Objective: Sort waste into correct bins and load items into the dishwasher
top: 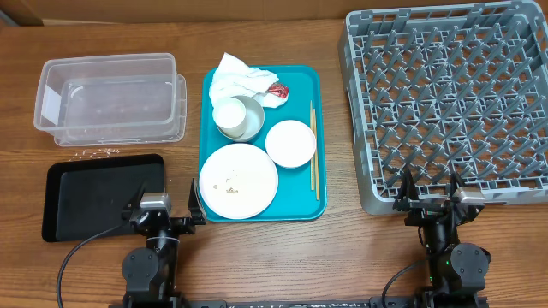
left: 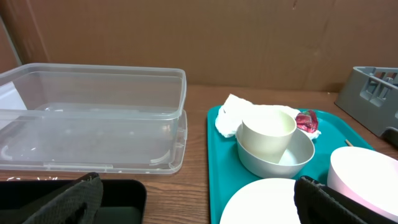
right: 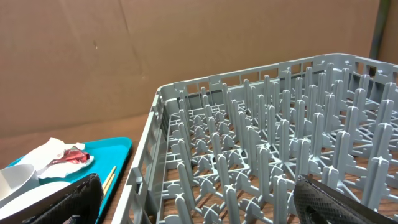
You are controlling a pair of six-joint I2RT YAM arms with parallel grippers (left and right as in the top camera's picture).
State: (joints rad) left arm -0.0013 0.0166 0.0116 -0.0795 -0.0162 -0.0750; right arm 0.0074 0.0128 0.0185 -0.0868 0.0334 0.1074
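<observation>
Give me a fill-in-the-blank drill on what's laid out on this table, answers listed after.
1. Inside the pale grey bowl stands a small white ____.
2. The large round white plate lies on a ____ rectangular tray.
3. The small red wrapper scrap rests on crumpled white paper ____.
4. The large square grey plastic dish rack holds ____ dishes.

Missing words: cup; teal; napkins; no.

No words, numbers or labels can be read anywhere, not on the clear tub (top: pixel 110 96), the black tray (top: pixel 98 195), the teal tray (top: pixel 304 85) or the grey rack (top: pixel 449 103).
</observation>
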